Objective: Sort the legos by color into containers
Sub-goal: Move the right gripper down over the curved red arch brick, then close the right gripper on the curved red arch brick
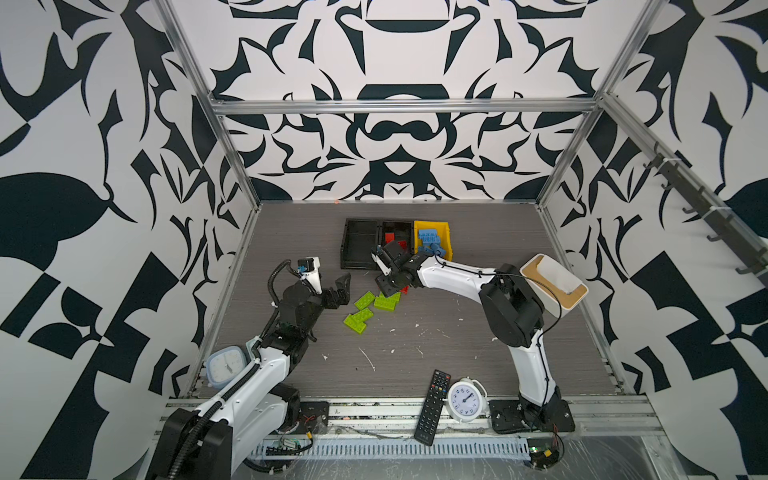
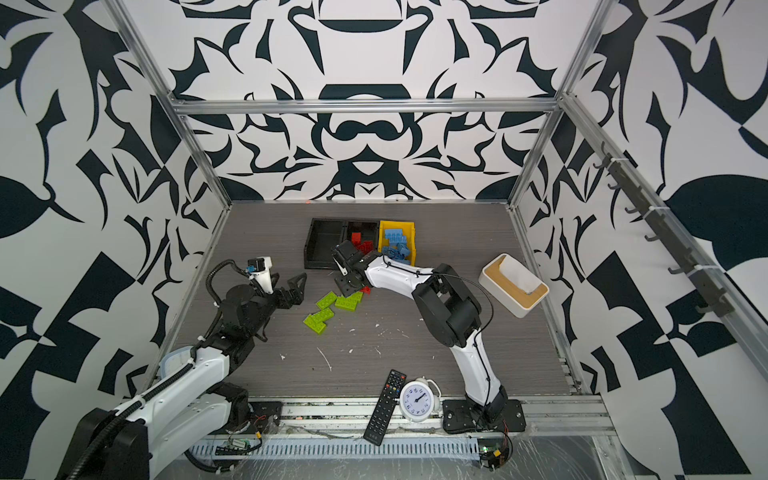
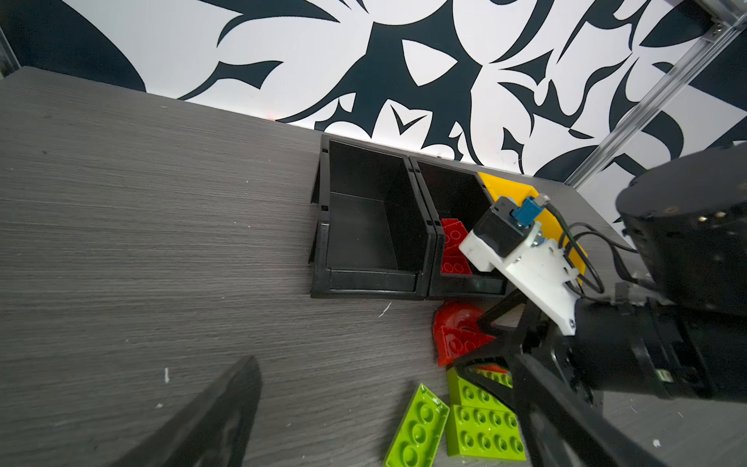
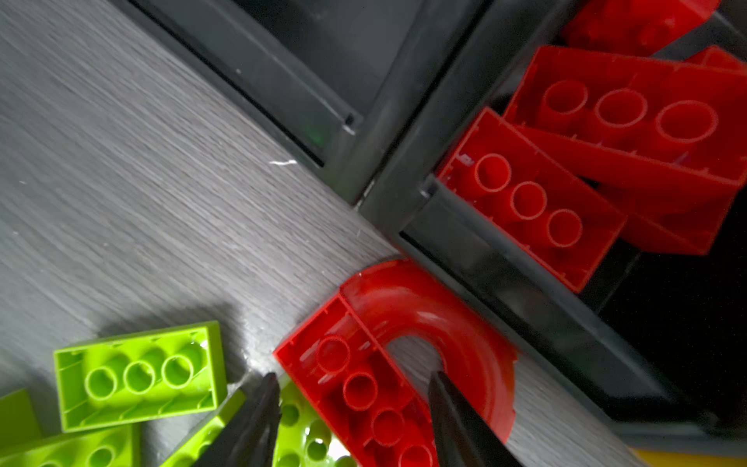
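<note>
Right gripper (image 4: 353,378) sits low at the table, fingers narrowed either side of the red half-round piece (image 4: 408,291), which lies on the table just in front of the right black tray (image 3: 452,190). The fingers do not pinch it yet. Left gripper (image 1: 340,292) is spread wide and empty, near the green bricks (image 1: 387,302). Sorting looks well past halfway. Blue bricks (image 1: 428,241) are piled in the yellow bin (image 1: 446,237), red bricks (image 4: 525,198) are in the right black tray, and the left black tray (image 3: 364,226) is empty. Left to do: this red piece, then the green bricks on the table, probably for the empty tray.
</note>
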`<action>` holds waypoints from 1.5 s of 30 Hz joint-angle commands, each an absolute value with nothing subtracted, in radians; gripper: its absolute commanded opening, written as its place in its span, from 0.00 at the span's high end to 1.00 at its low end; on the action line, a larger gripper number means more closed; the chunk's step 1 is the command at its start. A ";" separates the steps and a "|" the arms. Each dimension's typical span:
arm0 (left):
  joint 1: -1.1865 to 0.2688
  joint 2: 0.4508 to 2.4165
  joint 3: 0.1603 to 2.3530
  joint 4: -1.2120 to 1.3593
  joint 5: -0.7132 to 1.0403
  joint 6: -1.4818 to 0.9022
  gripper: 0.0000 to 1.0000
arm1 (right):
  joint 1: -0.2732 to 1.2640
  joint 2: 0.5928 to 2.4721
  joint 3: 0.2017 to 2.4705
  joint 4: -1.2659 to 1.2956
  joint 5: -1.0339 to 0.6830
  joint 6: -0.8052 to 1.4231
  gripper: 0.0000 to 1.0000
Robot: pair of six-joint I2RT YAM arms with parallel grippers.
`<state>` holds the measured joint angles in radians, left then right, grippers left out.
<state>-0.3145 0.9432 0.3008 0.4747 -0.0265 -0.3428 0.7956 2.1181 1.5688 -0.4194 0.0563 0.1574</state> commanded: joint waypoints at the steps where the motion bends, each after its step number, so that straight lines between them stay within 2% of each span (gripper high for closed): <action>1: -0.313 0.940 0.310 0.479 -0.026 -0.342 0.00 | 0.798 2.111 1.601 -0.453 0.060 0.153 0.38; 11: -0.313 0.942 0.311 0.479 -0.022 -0.342 0.01 | 0.798 2.174 1.640 -0.506 0.033 0.173 0.40; 18: -0.313 0.937 0.310 0.476 -0.030 -0.339 0.01 | 0.806 2.106 1.611 -0.600 -0.017 0.216 0.44; 22: -0.313 0.944 0.311 0.479 -0.025 -0.340 0.01 | 0.816 2.083 1.589 -0.618 0.033 0.227 0.43; 32: -0.313 0.948 0.312 0.480 -0.023 -0.340 0.01 | 0.818 2.173 1.669 -0.571 0.117 0.205 0.43; 41: -0.313 0.936 0.310 0.477 -0.028 -0.338 0.01 | 0.817 2.186 1.689 -0.577 0.139 0.186 0.57; 45: -0.312 0.934 0.311 0.474 -0.027 -0.337 0.01 | 0.818 2.151 1.661 -0.541 0.142 0.189 0.68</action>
<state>-0.3145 0.9489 0.3008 0.4744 -0.0261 -0.3405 0.8154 2.1998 1.6722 -0.5617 0.1196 0.1928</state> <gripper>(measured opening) 0.994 0.342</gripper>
